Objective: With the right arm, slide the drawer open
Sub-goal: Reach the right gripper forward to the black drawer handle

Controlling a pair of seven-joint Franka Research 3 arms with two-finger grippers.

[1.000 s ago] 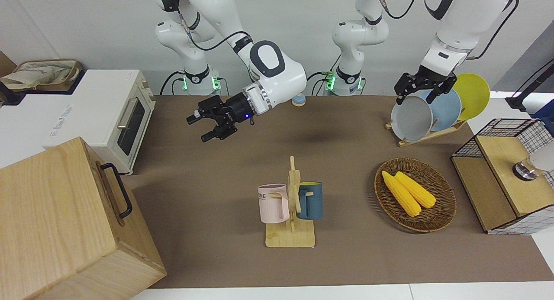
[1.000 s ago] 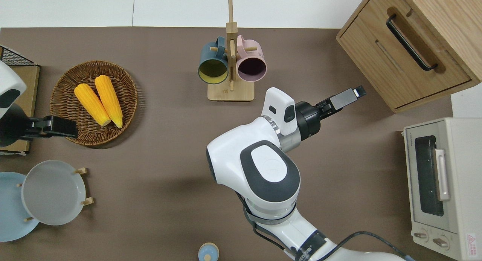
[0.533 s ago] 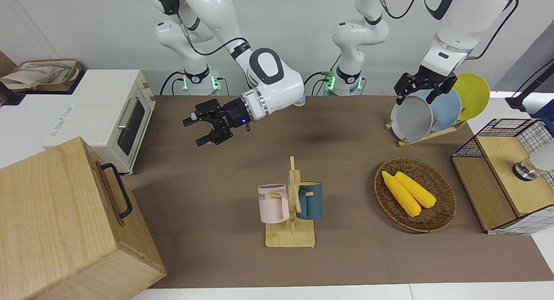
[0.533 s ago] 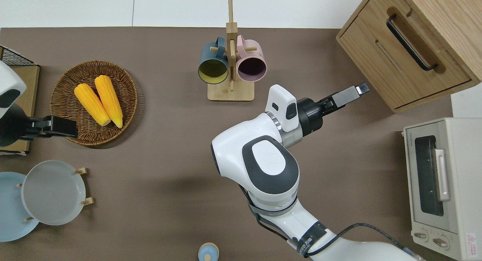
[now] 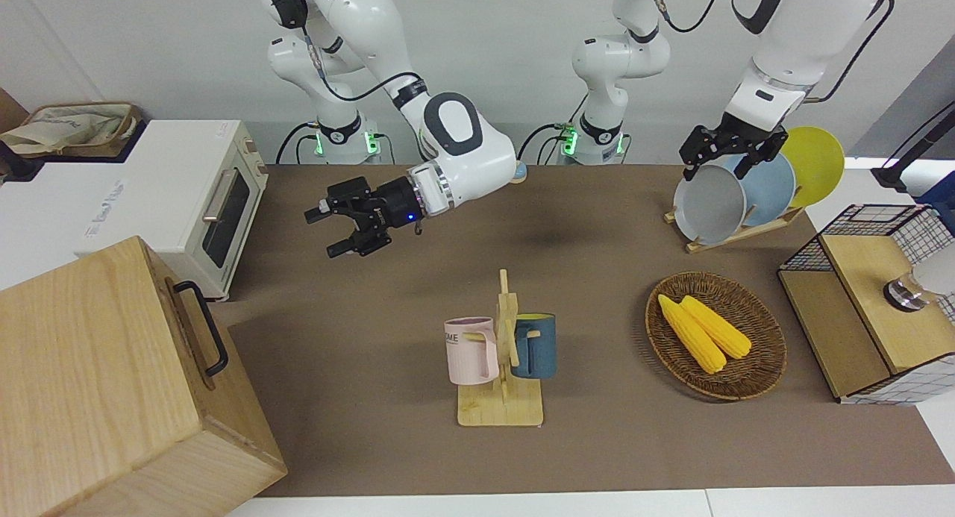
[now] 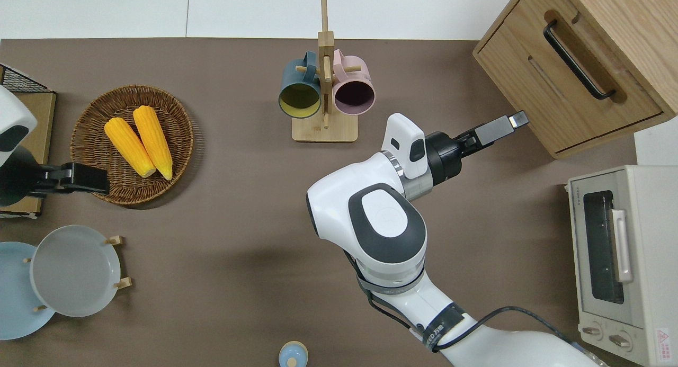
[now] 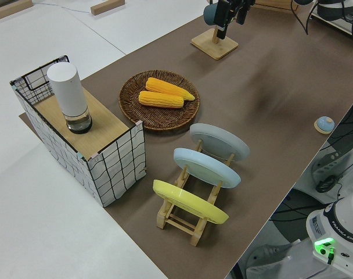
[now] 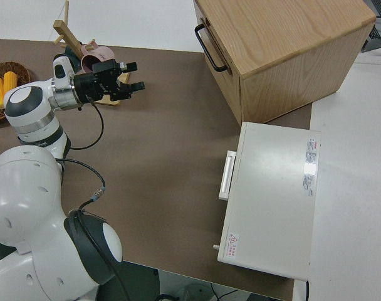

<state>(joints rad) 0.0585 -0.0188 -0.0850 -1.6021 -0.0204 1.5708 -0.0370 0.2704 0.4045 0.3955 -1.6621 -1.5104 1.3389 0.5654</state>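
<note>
Drawer (image 6: 569, 81) shut, handle (image 6: 578, 60) ungrasped; right end effector (image 5: 328, 233) apparently spread, over bare tabletop (image 6: 238, 208); pull remains.

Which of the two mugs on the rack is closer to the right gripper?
The pink mug: it hangs on the rack's side toward the right arm's end, closer to the right gripper than the dark blue mug.

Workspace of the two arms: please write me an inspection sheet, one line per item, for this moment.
Surface: brown table mat.
Job's things: drawer shut, black handle untouched.
Clutter: mug rack, corn basket, plate rack, toaster oven, wire-mesh cabinet.
Grippers: right pincer open, in the air, over the mat near the drawer cabinet's corner; left arm parked.
Cables: black cable along the right arm.
Surroundings: white wall, white floor.
</note>
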